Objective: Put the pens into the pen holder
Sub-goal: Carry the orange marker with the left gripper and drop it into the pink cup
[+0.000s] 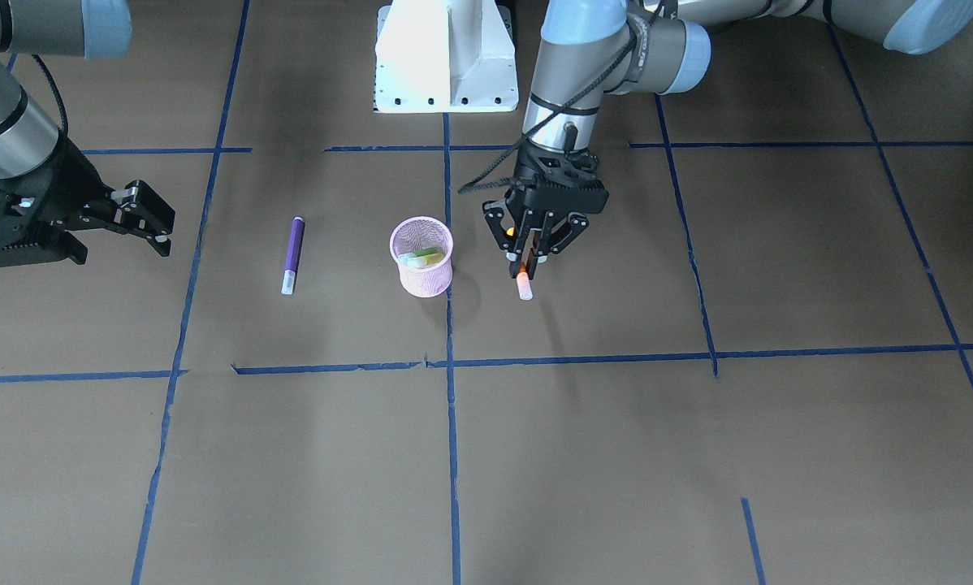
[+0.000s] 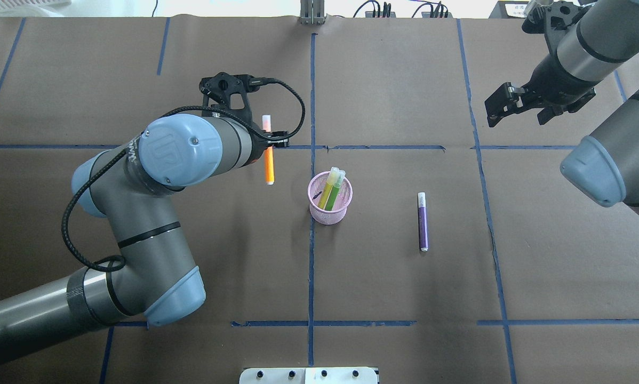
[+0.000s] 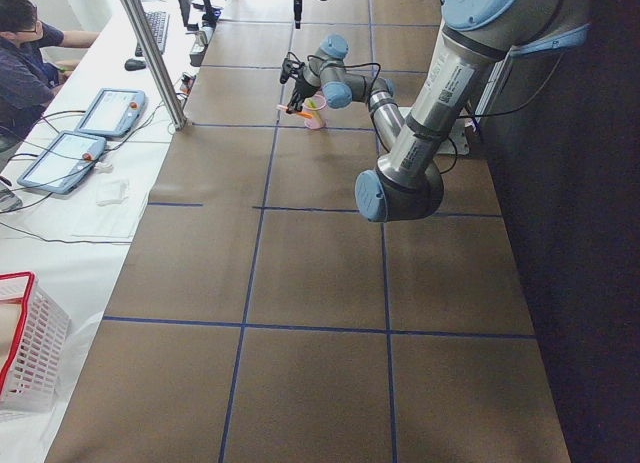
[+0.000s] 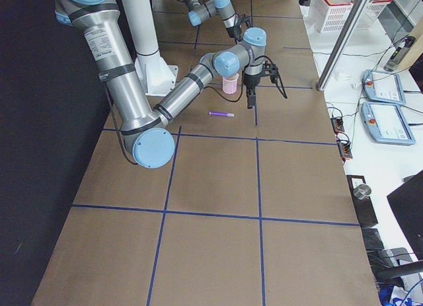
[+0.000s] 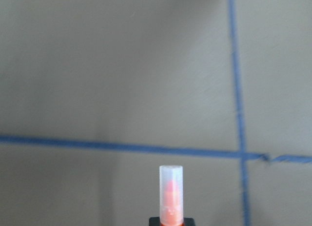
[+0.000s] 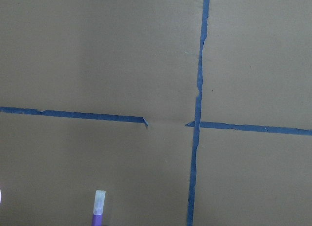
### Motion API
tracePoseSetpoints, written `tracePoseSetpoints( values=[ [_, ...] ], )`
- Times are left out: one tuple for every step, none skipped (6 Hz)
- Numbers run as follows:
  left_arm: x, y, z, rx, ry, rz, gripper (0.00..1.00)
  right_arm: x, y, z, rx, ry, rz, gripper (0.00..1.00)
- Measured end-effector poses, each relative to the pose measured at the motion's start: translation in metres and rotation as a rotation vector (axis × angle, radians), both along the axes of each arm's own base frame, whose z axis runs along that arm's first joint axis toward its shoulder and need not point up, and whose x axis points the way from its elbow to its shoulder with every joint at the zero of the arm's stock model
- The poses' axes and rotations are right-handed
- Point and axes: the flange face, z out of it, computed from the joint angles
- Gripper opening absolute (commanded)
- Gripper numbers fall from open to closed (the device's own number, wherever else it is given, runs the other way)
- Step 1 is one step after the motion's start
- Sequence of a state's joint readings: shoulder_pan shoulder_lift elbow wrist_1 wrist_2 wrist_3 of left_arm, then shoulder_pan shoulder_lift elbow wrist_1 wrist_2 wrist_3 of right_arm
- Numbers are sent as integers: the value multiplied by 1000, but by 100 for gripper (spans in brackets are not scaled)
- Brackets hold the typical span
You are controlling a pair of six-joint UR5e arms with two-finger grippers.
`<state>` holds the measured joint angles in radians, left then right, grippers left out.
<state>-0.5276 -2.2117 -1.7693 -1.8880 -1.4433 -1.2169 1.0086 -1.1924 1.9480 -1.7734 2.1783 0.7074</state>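
Evidently the left gripper (image 1: 527,258) is closed on the orange pen (image 2: 269,168), which is clamped around mid-barrel with its pale cap pointed away from the robot's base; it appears to be lifted clear of the table (image 2: 405,298), though its exact tilt cannot be judged. The pen holder (image 2: 330,198) is found just beside this gripper, upright on a blue tape line (image 2: 312,277), and a green pen (image 2: 336,188) and a yellowish one (image 2: 328,189) are already leaned inside it, caps up. Further out, the purple pen (image 2: 422,221) is seen lying flat on the table on the far side of the cup, well apart from it. The right gripper (image 2: 511,106) is held with its fingers spread and nothing between them, off towards the table's edge. The pens are judged to be light, stiff and smooth, so a slip or swing in the grip is possible; a hold near the middle of the barrel, not on the slick cap, is considered best. The mesh cup is also likely to be light and easily tipped if its rim is struck.
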Motion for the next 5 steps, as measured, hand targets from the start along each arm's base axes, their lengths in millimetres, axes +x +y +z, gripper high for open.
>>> tracePoseSetpoints(
  values=[
    [6, 15, -22, 143, 28, -7, 1, 0, 0, 0, -3, 0, 1, 100],
    [18, 33, -45, 273, 49, 3, 2, 0, 0, 1, -5, -1, 3, 100],
    [32, 47, -65, 329, 66, 8, 5, 0, 0, 0, -7, -2, 3, 100],
    [43, 60, -78, 347, 85, -3, 7, 0, 1, 1, -9, -2, 2, 100],
    [48, 68, -81, 319, 128, -51, 8, 0, 1, 2, -11, -2, 3, 100]
  ],
)
